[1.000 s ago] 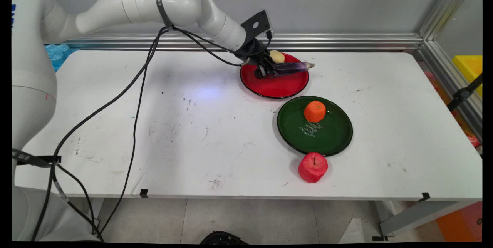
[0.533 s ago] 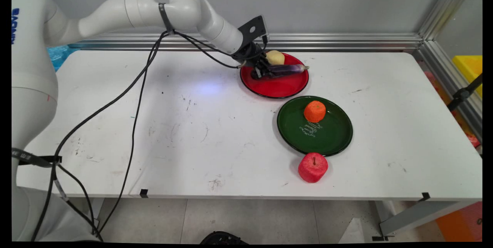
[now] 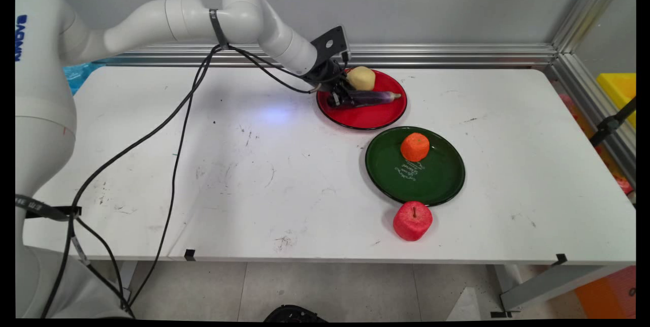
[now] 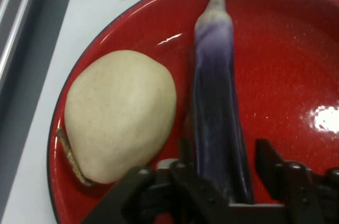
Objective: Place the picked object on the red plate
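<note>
From my station I count two plates and four pieces of toy produce on the white table: one red plate at the far side, one dark green plate nearer the camera and just beside it, one purple eggplant, one pale yellowish potato-like lump, one orange and one red apple. My single gripper is down low over the left part of the red plate, and the eggplant's thick end sits between its two fingers. In the hand view the gripper straddles the eggplant: the left finger lies against its side, while the right finger stands a little off it, with a thin strip of red showing between them, so I read the fingers as parted around the eggplant and not pinching it. The eggplant lies lengthwise on the red plate, its pale tip pointing away from the hand and inside the rim. The potato-like lump rests on the same plate just beside the eggplant, on the wall side. The orange sits alone on the green plate, toward its far edge. The apple stands on the bare table, right against the green plate's near rim.
</note>
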Motion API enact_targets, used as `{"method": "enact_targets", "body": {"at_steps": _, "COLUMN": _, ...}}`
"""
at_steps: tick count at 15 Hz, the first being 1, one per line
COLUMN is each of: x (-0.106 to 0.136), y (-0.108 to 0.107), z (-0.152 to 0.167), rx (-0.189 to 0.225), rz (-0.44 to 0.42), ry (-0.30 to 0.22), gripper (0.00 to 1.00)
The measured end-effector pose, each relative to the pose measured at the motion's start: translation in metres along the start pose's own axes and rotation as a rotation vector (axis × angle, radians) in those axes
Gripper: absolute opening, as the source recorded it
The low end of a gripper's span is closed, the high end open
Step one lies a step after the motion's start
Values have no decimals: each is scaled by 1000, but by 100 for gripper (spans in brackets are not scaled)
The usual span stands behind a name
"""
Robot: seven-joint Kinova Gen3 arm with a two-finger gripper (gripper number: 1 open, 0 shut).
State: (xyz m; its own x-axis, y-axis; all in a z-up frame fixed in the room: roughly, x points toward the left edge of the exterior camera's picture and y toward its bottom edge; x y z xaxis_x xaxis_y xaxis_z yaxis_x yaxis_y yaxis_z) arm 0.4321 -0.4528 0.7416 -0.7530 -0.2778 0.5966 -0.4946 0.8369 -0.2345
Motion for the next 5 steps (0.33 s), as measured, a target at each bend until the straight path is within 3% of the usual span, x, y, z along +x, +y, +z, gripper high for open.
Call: {"method": "enact_targets", "body": {"at_steps": 5, "x": 0, "y": 0, "z": -1, "rx": -1, "rz": -6, "ry": 5, "gripper": 100}}
